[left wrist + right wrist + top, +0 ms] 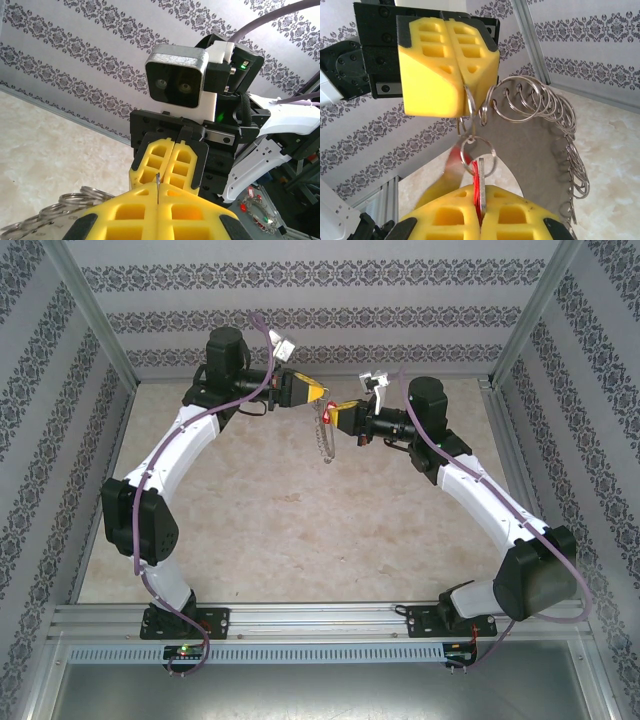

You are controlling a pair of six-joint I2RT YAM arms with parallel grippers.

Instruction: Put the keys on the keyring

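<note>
Red key [475, 181] pinched in right pincer [480, 202] (keyring [540, 102] just above).

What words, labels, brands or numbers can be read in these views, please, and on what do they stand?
None: no readable text stands on the left yellow foam claw, the right yellow foam claw, the silvery wire keyring, the red-headed key or the grey patterned wallpaper.

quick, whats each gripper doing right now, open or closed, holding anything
left gripper: closed on the keyring
right gripper: closed on the red key
</note>
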